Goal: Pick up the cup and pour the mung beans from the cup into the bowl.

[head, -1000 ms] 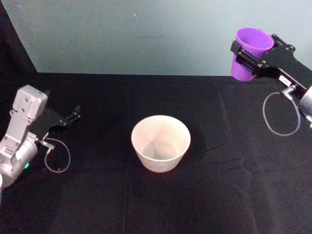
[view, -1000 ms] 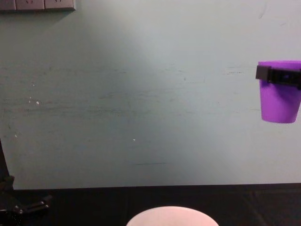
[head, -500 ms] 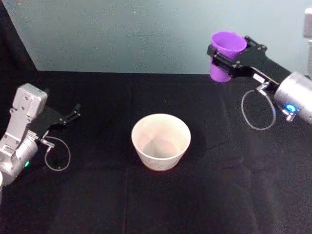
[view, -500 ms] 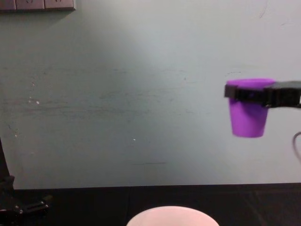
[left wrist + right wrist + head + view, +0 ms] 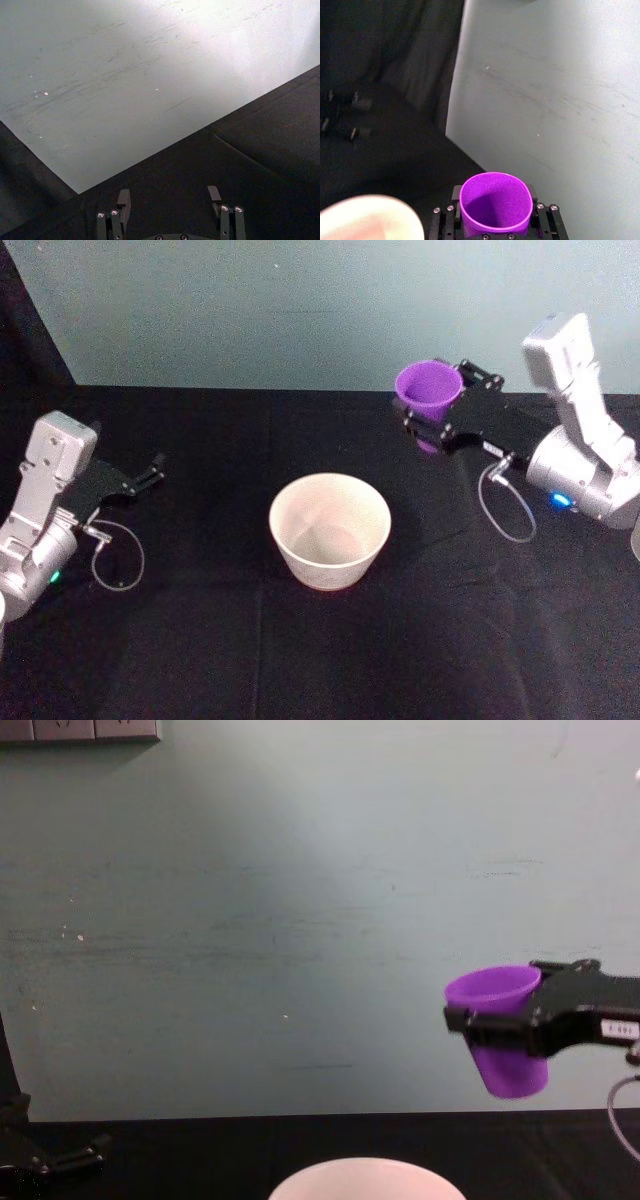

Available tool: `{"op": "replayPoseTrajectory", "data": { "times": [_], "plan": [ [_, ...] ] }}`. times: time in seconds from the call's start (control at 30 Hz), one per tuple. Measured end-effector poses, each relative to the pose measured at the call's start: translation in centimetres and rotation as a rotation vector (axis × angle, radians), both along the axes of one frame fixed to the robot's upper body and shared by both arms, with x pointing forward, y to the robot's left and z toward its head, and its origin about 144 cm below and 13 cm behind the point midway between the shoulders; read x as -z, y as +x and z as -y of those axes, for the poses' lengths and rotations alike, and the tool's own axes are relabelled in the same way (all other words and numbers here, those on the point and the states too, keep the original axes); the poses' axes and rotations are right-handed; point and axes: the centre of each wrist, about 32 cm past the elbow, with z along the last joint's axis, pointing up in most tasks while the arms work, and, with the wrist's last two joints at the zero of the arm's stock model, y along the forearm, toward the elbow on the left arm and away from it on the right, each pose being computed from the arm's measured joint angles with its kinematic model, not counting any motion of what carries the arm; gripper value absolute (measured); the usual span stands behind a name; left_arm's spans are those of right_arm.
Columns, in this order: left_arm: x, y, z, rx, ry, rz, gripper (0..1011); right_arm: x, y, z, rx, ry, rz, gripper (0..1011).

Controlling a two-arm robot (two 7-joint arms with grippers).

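R gripper (image 5: 437,410), fingers pinching the cup (image 5: 428,388) round its wall, has dropped and swung in toward the bowl (image 5: 325,575) (left of and below the fingers), cup starting to tilt, so pour's near; L gripper (image 5: 150,476) parked, fingers spread.

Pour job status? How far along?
Done: cup lifted off the table, clamped in the right gripper. In hand: it hangs slightly tipped, behind and right of the bowl. Left: centre it over the bowl and pour; the bowl looks empty. The left gripper sits open, parked at left.
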Motion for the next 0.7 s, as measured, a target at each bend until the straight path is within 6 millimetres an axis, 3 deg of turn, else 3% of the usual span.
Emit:
{"op": "replayPoseTrajectory", "data": {
  "times": [0.4, 0.7],
  "plan": [
    [0.0, 0.0, 0.0, 0.000, 0.000, 0.000, 1000, -0.2, -0.8, -1.5, -0.086, -0.347, 0.174, 739],
    [0.0, 0.0, 0.0, 0.000, 0.000, 0.000, 1000, -0.4, -1.2, -2.2, -0.116, -0.497, 0.268, 739]
  ]
}}
